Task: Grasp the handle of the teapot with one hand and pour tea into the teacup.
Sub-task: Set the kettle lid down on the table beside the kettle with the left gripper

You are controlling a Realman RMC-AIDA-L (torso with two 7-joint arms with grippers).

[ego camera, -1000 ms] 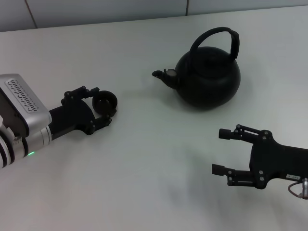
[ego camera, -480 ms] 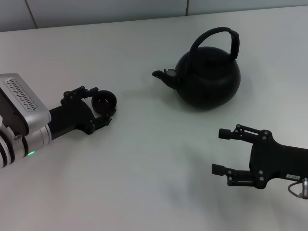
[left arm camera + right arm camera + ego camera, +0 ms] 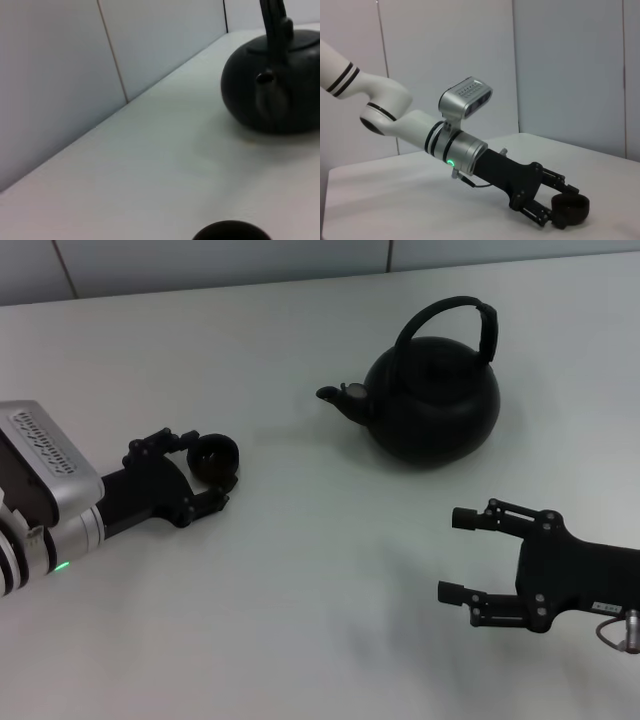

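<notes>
The black teapot (image 3: 435, 410) stands at the back right of the table, its spout pointing left and its arched handle (image 3: 448, 308) upright. In the left wrist view the teapot (image 3: 272, 92) shows beyond the rim of the teacup (image 3: 230, 232). The small black teacup (image 3: 216, 460) sits at the left, and my left gripper (image 3: 207, 468) is shut on it with one finger on each side. The right wrist view shows the same grip: left gripper (image 3: 559, 206), teacup (image 3: 570, 210). My right gripper (image 3: 452, 554) hovers open at the front right, well short of the teapot.
The white table (image 3: 300, 590) runs back to a grey panelled wall (image 3: 200, 260). The left arm's silver and white wrist (image 3: 40, 480) lies low over the table's left edge.
My left gripper has drawn slightly back toward the front left, and the teacup has shifted with it. The right gripper and the teapot have not moved.
</notes>
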